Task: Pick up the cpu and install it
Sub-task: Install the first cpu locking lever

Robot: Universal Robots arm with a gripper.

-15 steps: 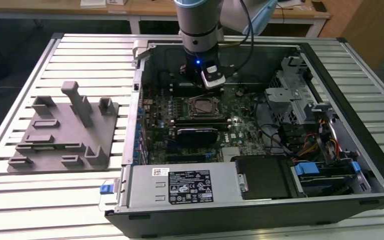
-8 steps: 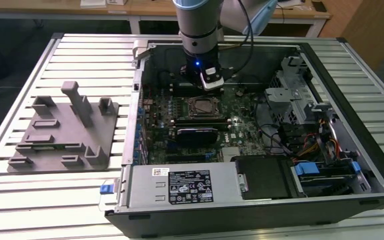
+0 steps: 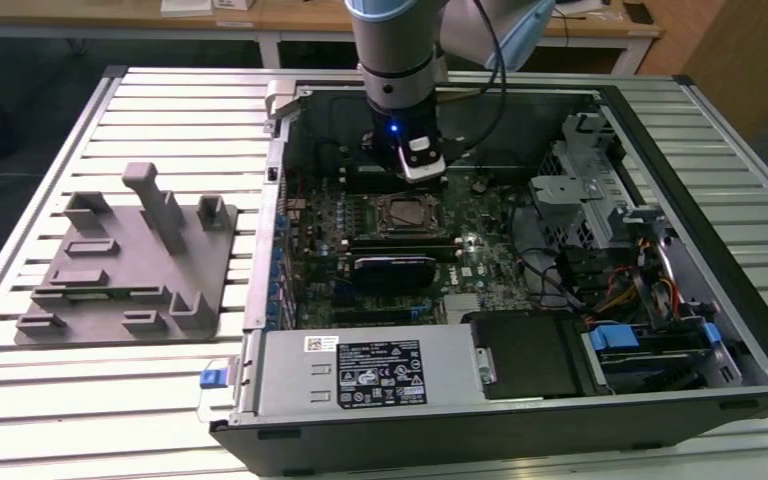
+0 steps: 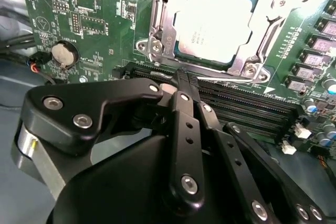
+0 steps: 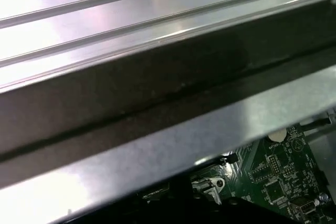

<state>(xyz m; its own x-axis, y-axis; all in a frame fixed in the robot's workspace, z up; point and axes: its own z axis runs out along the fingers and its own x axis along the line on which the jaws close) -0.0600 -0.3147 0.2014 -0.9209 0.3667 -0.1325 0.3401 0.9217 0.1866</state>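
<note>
The fingers (image 4: 181, 85) are seen drawn together in the second wrist view, black jointed links meeting at a narrow tip with nothing between them, poised just on the near side of the socket. The cpu (image 4: 215, 24) is already seated in that socket (image 4: 157, 40), its flat silvery top plate showing inside a bright metal retention frame on the green motherboard (image 4: 94, 19). In the exterior view the gripper (image 3: 418, 165) is held above the motherboard inside the open computer case (image 3: 518, 420), just beyond the socket, with the grey fixture (image 3: 131, 265) well apart at the exterior view's left on the slatted metal surface (image 3: 37, 400). The chip is judged light, rigid and smooth, with a delicate underside; it would best be taken by opposite edges of the plate, kept level.
</note>
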